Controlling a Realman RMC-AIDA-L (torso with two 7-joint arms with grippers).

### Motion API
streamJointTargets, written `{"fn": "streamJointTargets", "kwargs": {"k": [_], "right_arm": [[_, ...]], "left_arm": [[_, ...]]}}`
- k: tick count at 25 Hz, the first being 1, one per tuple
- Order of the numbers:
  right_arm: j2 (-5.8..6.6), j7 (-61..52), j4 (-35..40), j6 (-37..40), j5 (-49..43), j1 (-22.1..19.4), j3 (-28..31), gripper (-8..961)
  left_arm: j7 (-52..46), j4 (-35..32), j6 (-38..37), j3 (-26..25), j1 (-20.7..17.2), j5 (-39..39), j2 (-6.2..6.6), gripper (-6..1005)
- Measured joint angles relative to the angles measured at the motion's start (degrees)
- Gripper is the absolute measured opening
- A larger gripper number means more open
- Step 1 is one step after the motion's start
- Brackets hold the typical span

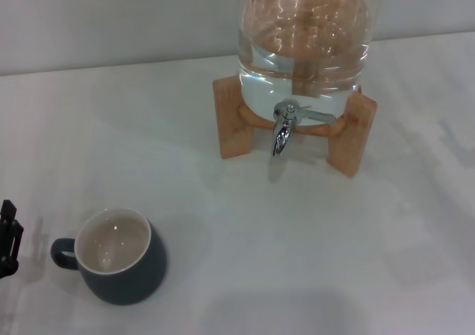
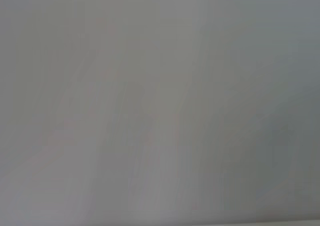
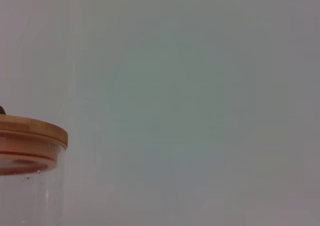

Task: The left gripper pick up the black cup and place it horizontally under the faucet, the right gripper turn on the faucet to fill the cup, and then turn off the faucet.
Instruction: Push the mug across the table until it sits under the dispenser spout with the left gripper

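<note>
The black cup (image 1: 119, 259) stands upright on the white table at the front left, cream inside showing, its small handle (image 1: 62, 253) turned to the left. Just left of that handle, a sliver of my left gripper (image 1: 8, 237) shows at the picture's edge, apart from the cup. The chrome faucet (image 1: 283, 130) points down from the front of the clear water jar (image 1: 304, 45) at the back, its thin lever (image 1: 318, 116) sticking out to the right. Nothing stands under the spout. My right gripper is out of view. The left wrist view shows only a blank grey surface.
The jar rests on a wooden stand (image 1: 352, 133) with two upright legs on either side of the faucet. The right wrist view shows the jar's wooden lid (image 3: 30, 136) against a plain wall. White table (image 1: 297, 246) lies between the cup and the stand.
</note>
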State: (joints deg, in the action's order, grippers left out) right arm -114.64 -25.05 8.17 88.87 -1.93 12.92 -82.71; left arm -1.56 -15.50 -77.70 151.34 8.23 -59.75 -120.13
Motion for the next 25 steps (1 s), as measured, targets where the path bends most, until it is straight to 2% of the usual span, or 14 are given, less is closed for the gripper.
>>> {"fn": "streamJointTargets", "kwargs": {"k": [25], "right_arm": [[-0.05, 0.0, 0.1, -1.6, -0.6, 0.6, 0.0, 870]], "left_arm": [[0.1, 0.0, 1.6, 2.2, -0.5, 0.2, 0.01, 602]]}}
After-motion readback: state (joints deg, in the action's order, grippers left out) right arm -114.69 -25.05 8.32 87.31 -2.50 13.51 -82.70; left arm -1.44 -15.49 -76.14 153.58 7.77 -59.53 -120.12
